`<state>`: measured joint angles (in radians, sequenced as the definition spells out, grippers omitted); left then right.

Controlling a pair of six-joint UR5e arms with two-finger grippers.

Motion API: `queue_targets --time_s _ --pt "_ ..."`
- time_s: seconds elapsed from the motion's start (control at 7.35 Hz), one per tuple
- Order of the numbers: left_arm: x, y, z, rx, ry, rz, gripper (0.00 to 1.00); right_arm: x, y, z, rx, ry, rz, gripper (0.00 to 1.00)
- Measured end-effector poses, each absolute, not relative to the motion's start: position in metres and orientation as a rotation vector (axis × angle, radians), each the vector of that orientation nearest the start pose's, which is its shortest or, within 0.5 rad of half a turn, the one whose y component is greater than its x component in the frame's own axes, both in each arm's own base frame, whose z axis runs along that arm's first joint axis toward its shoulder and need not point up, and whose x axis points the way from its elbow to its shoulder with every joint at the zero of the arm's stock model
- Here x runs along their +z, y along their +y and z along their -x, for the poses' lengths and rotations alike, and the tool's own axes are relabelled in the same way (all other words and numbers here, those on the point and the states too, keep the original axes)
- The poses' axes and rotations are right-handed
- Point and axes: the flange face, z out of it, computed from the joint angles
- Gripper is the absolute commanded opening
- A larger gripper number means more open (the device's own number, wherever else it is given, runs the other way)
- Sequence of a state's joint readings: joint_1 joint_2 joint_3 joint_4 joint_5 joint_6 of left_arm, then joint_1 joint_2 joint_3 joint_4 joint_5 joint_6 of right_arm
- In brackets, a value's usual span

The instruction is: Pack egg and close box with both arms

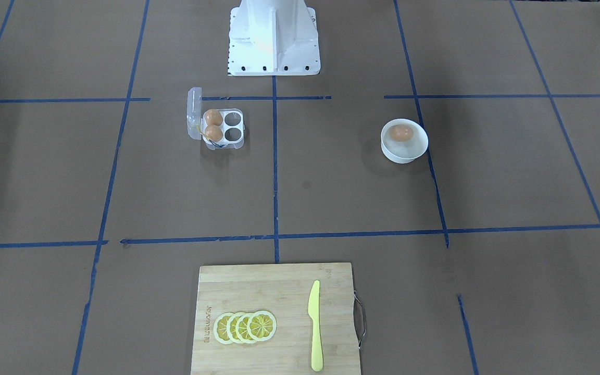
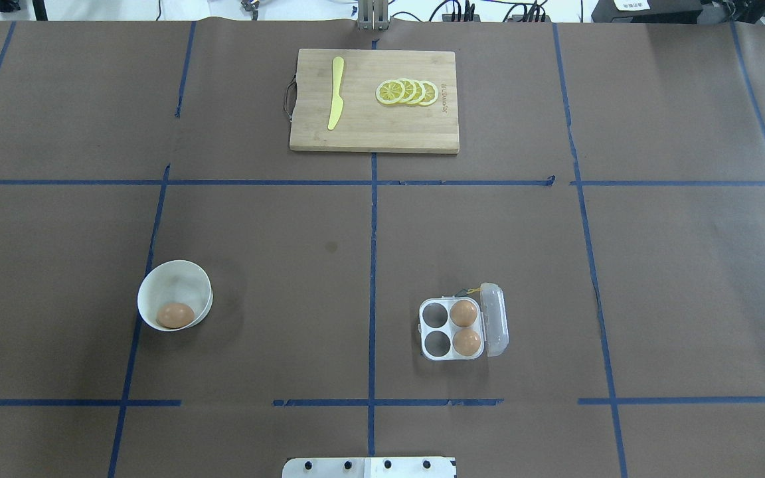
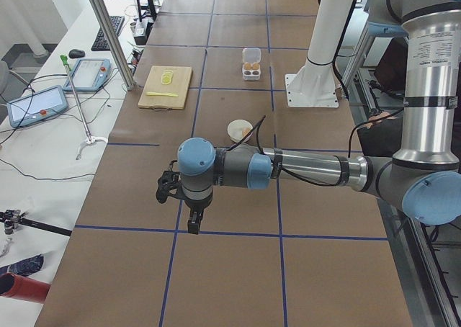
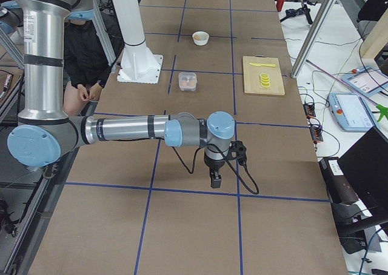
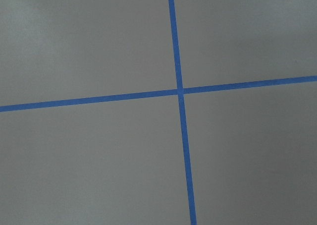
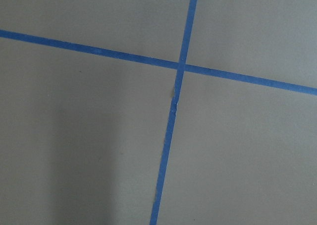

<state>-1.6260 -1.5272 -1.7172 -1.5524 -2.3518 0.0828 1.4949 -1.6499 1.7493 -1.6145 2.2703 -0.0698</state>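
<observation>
egg [image 2: 174, 315]: in white bowl [image 2: 176, 273], well apart from box [image 2: 450, 326] | box: lid [image 2: 494, 318] open on the far side from bowl, bowl-side cups [image 2: 433, 312] free, likely for easy entry | left gripper [image 3: 193, 226], right gripper [image 4: 214, 181]: far from box, opening cannot be told

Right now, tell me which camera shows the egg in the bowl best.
Overhead exterior: the egg lies large and unobstructed in the white bowl. Front-facing shows it clearly too, slightly smaller. Both side views show it tiny; the wrist cameras show only taped table.
</observation>
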Motion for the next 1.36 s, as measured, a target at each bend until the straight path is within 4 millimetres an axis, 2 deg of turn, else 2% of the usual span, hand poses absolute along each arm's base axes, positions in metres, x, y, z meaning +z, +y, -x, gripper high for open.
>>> queue_targets --time_s 0.82,0.95,1.36 --pt "0.599 -0.482 0.087 0.087 0.768 -0.195 1.0 0.589 -0.473 -0.026 -0.183 -0.708 -0.1 1.0" --pt "0.592 -0.486 0.087 0.114 0.762 -0.257 1.0 0.579 -0.481 -0.023 -0.196 -0.707 -0.118 1.0" --pt "0.564 -0.505 0.087 0.249 0.725 -0.586 1.0 0.538 -0.515 -0.017 -0.235 -0.705 -0.213 1.0"
